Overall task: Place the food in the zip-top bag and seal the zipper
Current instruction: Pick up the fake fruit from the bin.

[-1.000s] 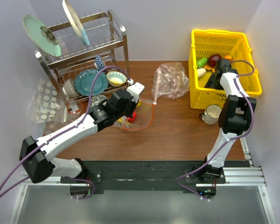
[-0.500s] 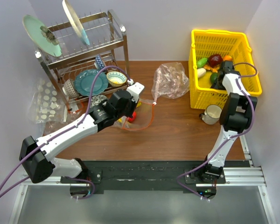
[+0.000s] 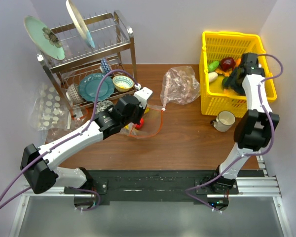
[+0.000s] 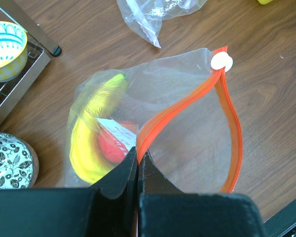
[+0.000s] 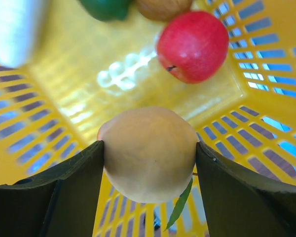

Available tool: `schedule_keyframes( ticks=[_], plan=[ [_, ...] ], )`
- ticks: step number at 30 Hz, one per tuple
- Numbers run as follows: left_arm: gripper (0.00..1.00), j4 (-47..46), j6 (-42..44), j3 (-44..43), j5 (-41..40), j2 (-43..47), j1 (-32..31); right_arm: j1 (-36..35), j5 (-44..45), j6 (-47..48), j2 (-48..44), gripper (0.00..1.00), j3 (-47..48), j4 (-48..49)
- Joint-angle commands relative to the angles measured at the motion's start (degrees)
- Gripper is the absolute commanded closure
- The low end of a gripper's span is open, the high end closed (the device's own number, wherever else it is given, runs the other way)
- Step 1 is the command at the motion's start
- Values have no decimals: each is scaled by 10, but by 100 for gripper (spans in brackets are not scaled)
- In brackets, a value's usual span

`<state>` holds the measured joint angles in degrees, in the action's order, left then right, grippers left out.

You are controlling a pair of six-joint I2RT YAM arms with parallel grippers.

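Orange and round, the fruit (image 5: 148, 155) is now clamped in the right claw (image 5: 148, 148), jaws wider a second ago, and lifted off the yellow basket (image 5: 44, 103) floor: ready to travel. On the table (image 4: 286, 74) the left claw (image 4: 137, 157) pinches the zipper (image 4: 180, 106), bag (image 4: 192, 138) mouth open, banana (image 4: 86, 143) inside

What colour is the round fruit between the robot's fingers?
The fruit is pale yellow-orange, with a small green leaf; the right wrist view shows it best.

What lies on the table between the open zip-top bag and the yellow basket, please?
A crumpled pinkish clear bag lies on the wooden table between the zip-top bag and the yellow basket; the top external view shows this.
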<state>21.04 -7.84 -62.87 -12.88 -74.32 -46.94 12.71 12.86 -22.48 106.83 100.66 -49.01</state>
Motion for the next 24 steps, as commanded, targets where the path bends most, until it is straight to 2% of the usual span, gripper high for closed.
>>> schedule_keyframes(
  ticks=[1,6,12,14,15,18,21,24],
  plan=[
    [100,-15,10,3,-11,13,2,-1,-37,11,-70,51,10,-5],
    [100,-16,10,3,-9,13,1,-1,-24,16,-122,52,-38,17],
    [100,-16,10,2,-10,14,2,-1,-38,40,-130,52,-24,12],
    [100,-15,10,2,-11,14,2,-1,-42,42,-128,59,-13,6],
    [100,-15,10,2,-11,14,1,-1,-60,50,-130,69,-6,8],
    [100,-16,10,3,-10,13,2,-2,-105,65,-144,74,1,21],
    [100,-16,10,2,-9,11,2,-9,-104,73,-144,76,41,0],
    [100,-16,10,2,-8,10,1,-29,-127,83,-157,74,65,-9]
  ],
)
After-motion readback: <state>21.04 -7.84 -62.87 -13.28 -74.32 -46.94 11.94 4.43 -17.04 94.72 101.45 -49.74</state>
